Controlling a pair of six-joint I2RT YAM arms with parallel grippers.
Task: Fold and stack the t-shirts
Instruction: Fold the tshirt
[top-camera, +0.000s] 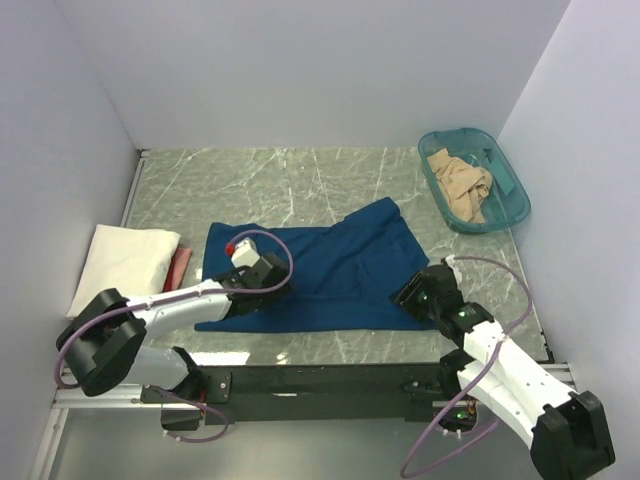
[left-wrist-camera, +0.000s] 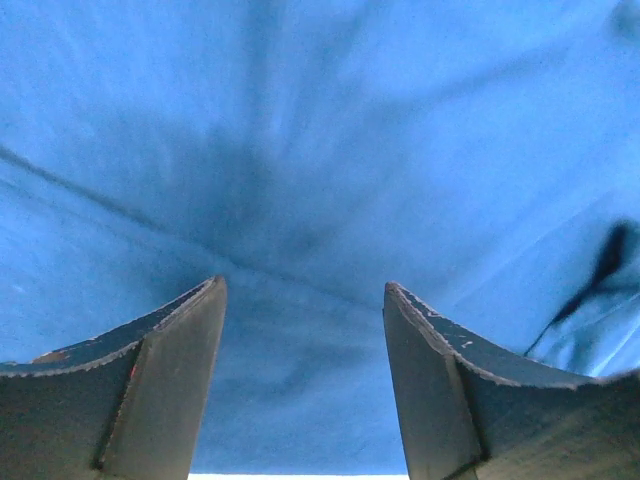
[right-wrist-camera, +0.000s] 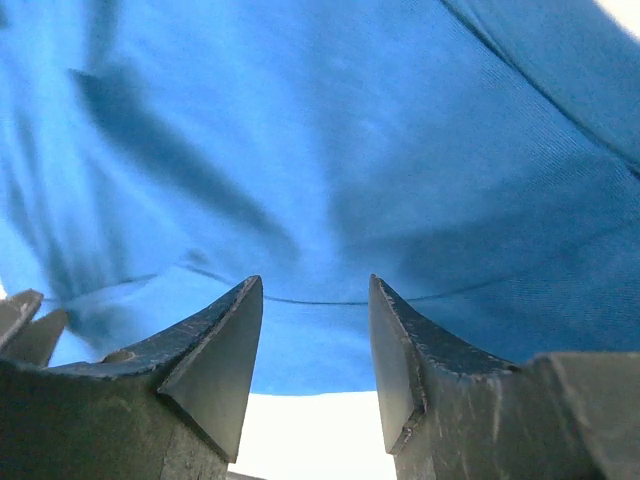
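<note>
The navy blue t-shirt lies spread on the table's middle, partly folded. My left gripper is over its near left part, open, with blue cloth just below the fingers. My right gripper is at the shirt's near right corner, open, with the cloth's edge between the fingers. The cream-white t-shirt lies folded at the left. The tan-beige t-shirt sits crumpled in the teal tub.
A reddish item lies beside the white shirt. The teal tub stands at the back right. White walls close in on both sides and the back. The black rail runs along the near edge.
</note>
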